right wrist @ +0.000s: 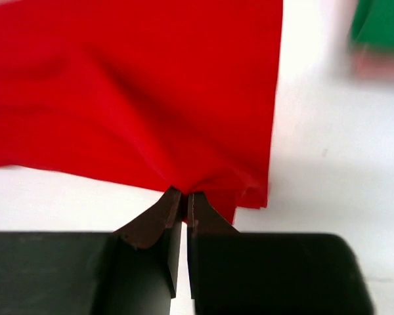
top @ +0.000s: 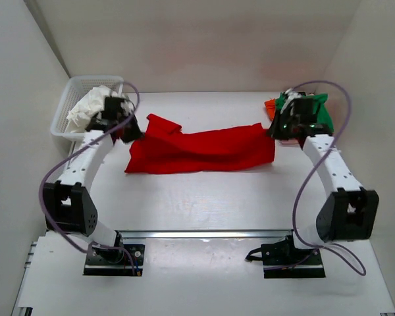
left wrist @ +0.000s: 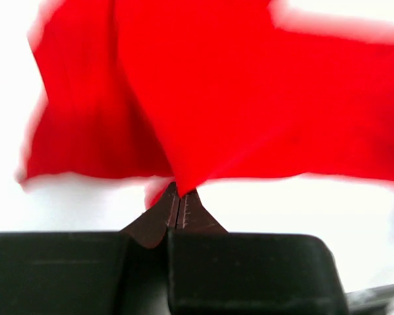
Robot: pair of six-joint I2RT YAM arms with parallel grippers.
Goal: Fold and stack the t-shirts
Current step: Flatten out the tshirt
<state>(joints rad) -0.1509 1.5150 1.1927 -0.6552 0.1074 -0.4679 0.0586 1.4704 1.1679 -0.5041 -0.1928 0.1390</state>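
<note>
A bright red t-shirt is stretched across the middle of the table between both arms. My left gripper is shut on its left edge; in the left wrist view the red cloth runs into the closed tips of that gripper. My right gripper is shut on its right edge; in the right wrist view the cloth bunches at the tips of that gripper. A green folded shirt and an orange one lie behind the right gripper. The green shirt also shows in the right wrist view.
A white mesh basket with white cloth in it stands at the back left, just behind the left arm. White walls close in the table on the left, back and right.
</note>
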